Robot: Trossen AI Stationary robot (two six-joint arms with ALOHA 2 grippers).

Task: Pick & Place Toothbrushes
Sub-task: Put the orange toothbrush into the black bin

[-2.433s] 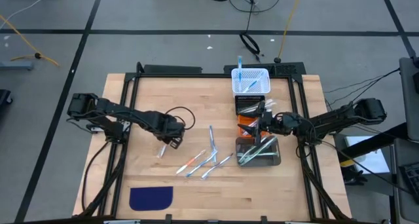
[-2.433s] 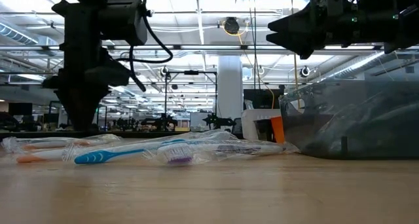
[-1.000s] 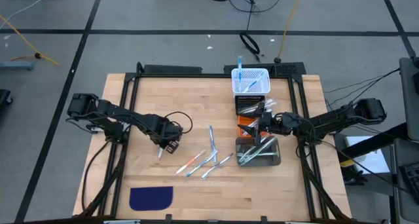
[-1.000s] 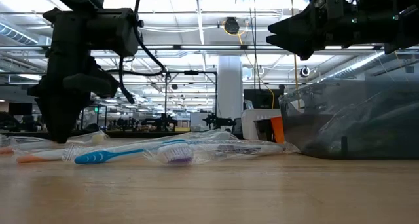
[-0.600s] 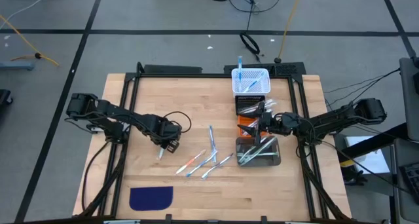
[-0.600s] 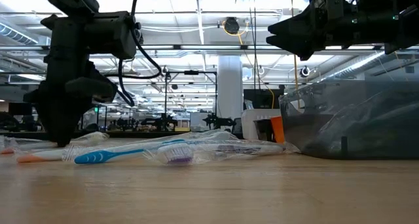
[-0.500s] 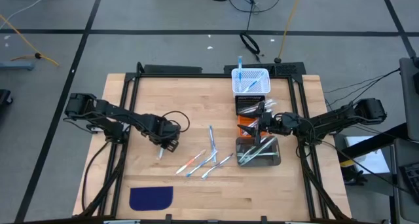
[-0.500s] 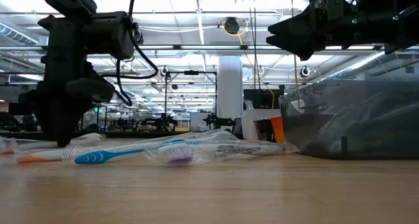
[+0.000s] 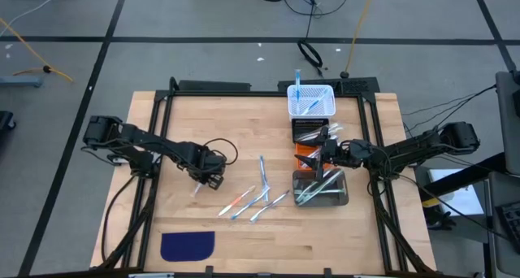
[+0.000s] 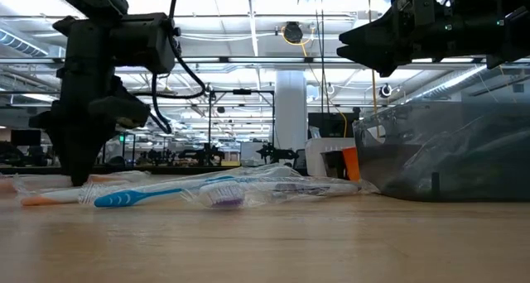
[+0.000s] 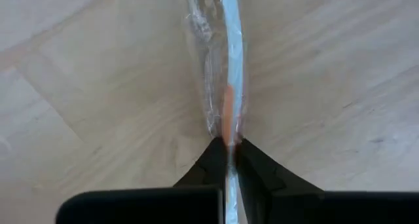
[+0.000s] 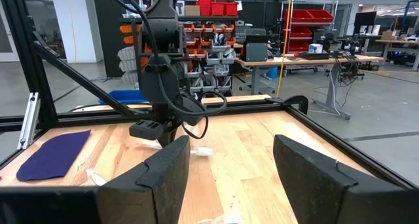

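Wooden planks make up the counter [image 9: 268, 237], set in a black frame on a grey floor. Left claw [image 9: 210, 180], at about nine o'clock from the counter's middle, is down at the wood and clenched on a wrapped toothbrush [image 11: 230, 86] with an orange and pale blue handle, which runs straight out from between its fingertips [image 11: 211, 160]. Loose toothbrushes [image 9: 258, 198] lie fanned near the middle, at three o'clock from that claw. Right claw [image 9: 327, 152] hangs at three o'clock over an orange bin, just behind a clear bin [image 9: 325, 195] that has several brushes in it; its fingers [image 12: 308, 175] stand wide apart with nothing between them. At twelve o'clock from it sits a white basket [image 9: 312, 101] with blue brushes. A dark blue cloth [image 9: 187, 245] lies flat at about seven o'clock near the front edge.
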